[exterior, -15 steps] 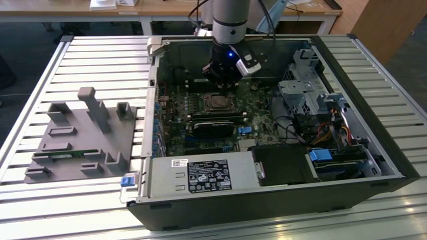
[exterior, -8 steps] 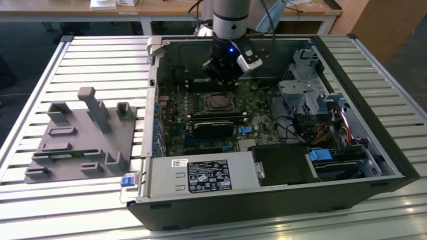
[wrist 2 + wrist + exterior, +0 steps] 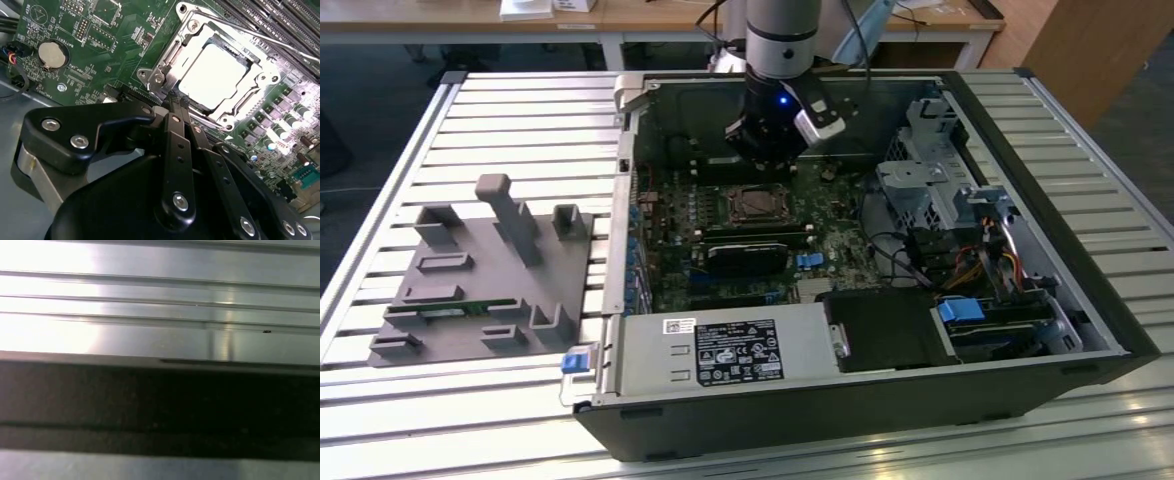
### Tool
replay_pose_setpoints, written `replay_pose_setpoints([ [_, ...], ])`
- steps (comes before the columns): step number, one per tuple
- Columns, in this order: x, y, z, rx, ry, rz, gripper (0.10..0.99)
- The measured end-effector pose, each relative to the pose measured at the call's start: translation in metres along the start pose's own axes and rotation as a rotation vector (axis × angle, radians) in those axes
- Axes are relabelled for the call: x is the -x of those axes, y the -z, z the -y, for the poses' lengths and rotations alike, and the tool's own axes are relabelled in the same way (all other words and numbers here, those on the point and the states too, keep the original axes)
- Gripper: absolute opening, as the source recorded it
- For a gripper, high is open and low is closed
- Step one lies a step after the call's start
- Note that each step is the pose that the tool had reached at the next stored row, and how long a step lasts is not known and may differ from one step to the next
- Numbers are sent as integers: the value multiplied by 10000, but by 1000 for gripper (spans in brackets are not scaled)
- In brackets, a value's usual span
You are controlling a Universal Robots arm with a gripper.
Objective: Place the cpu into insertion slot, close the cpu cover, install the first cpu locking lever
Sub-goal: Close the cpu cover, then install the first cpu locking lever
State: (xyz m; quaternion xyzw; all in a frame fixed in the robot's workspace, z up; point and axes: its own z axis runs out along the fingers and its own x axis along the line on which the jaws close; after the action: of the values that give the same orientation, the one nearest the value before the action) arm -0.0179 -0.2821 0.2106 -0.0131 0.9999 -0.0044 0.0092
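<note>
The arm hangs upright, wrist pointing straight down. In the second wrist view, the gripper has its black fingers apparently pressed together, nothing visible between them.

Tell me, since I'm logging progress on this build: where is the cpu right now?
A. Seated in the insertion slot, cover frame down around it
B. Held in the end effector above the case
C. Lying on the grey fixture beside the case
A: in the second wrist view the cpu lies flat in the insertion slot, with the cpu cover framing it.
</note>
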Motion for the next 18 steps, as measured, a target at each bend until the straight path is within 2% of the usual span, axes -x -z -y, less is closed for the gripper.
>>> replay_pose_setpoints([
  [12, 11, 0, 20, -1, 1, 0, 106],
  [18, 17, -1, 58, -1, 1, 0, 106],
])
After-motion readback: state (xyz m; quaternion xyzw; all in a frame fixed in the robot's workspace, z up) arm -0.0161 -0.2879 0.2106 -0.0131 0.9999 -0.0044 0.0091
